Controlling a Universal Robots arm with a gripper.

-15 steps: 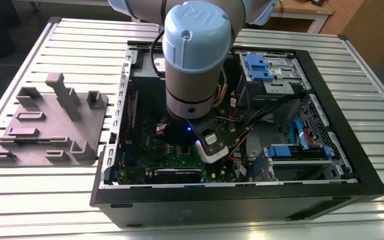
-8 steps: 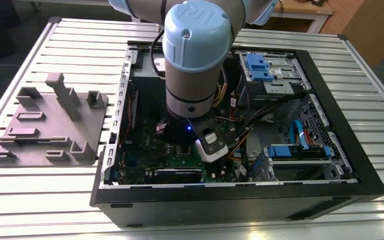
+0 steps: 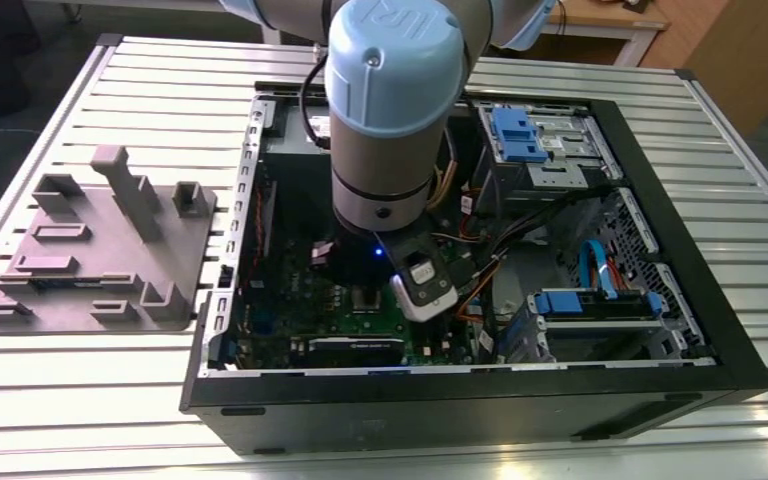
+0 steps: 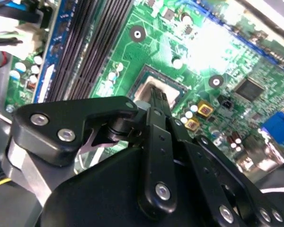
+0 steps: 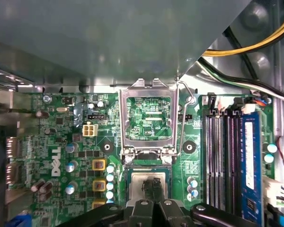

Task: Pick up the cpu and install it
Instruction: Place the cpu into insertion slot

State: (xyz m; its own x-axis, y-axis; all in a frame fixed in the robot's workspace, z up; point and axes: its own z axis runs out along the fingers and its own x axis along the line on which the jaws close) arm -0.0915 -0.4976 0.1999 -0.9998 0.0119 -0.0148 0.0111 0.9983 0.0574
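The cpu is a small square chip with a pale silver top, lying flat in the motherboard socket; it also shows in the second wrist view. My gripper hangs straight over it, its black fingertips drawn together at the middle of the chip's top. Whether they touch the chip I cannot tell. The silver socket frame stands flipped open just beyond the chip. In the exterior view my gripper reaches down into the open computer case.
Long black memory slots run beside the socket, with a blue one further out. Yellow and black cables cross above the board. A grey parts tray sits on the slatted table at the exterior view's left. Drive bays with blue clips fill the case's other side.
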